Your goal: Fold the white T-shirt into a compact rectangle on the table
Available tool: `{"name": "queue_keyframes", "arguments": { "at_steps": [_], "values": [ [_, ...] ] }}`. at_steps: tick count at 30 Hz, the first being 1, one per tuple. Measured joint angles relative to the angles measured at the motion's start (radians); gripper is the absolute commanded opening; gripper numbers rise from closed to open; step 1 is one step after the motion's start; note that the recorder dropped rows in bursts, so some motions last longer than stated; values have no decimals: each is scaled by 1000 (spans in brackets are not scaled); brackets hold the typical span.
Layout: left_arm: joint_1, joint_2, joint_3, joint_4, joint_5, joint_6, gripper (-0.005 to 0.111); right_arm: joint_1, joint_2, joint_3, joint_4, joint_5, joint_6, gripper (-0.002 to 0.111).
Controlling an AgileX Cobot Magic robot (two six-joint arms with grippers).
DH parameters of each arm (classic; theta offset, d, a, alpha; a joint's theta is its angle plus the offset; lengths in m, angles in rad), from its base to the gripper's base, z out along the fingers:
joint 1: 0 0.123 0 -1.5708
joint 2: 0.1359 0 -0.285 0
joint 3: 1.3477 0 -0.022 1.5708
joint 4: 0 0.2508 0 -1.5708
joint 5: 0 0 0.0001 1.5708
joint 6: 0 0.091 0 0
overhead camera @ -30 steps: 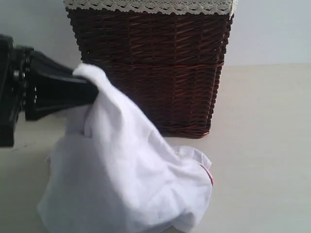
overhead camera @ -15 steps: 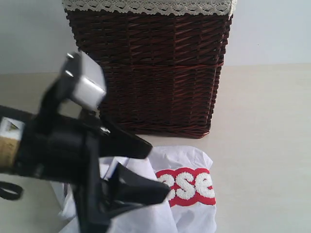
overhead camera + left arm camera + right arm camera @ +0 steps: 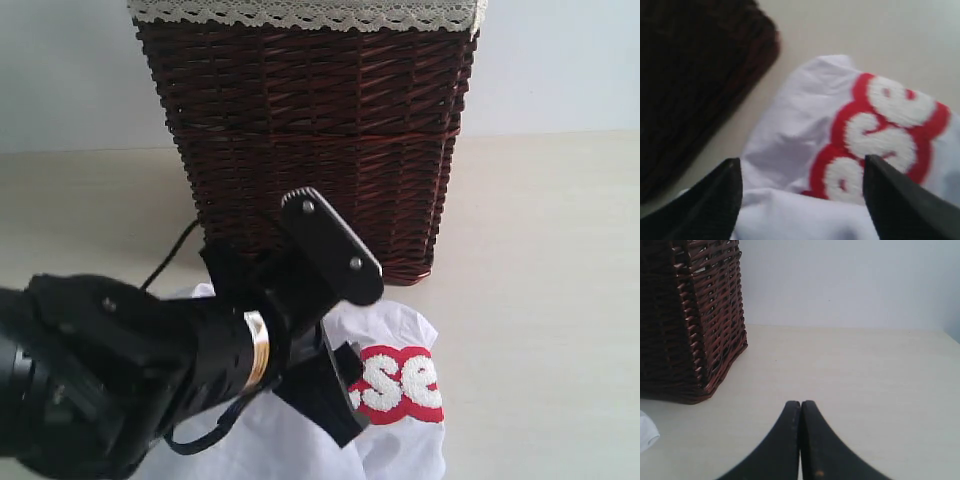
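In the exterior view the white T-shirt (image 3: 395,330) lies crumpled on the table (image 3: 540,300) just before the wicker basket (image 3: 320,140), which stands toward the table's far edge. The left gripper (image 3: 352,345) is over the shirt, and bare table runs off to the right. The left wrist view shows its jaws spread wide, gripping nothing, with the shirt's edge near the basket's foot. In the right wrist view the right gripper (image 3: 800,407) is pinched together, holding nothing, over bare table beside the basket's corner.
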Motion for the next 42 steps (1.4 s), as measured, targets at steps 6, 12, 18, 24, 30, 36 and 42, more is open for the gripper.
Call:
{"name": "queue_keyframes", "arguments": {
  "at_steps": [6, 12, 18, 24, 30, 36, 42],
  "values": [
    [2, 0, -223, -987, 283, 903, 66, 0, 0, 0, 0, 0, 0, 0],
    [-4, 0, -282, -1496, 506, 1353, 66, 0, 0, 0, 0, 0, 0, 0],
    [-4, 0, -45, -1474, 551, 1294, 66, 0, 0, 0, 0, 0, 0, 0],
    [-4, 0, 116, -1474, 292, 1288, 51, 0, 0, 0, 0, 0, 0, 0],
    [-2, 0, 178, -1348, 264, 1163, 0, 0, 0, 0, 0, 0, 0, 0],
    [18, -7, 182, -1179, 397, 1012, 0, 0, 0, 0, 0, 0, 0, 0],
    [122, -82, 136, -872, 735, 781, 0, 0, 0, 0, 0, 0, 0, 0]
  ]
}}
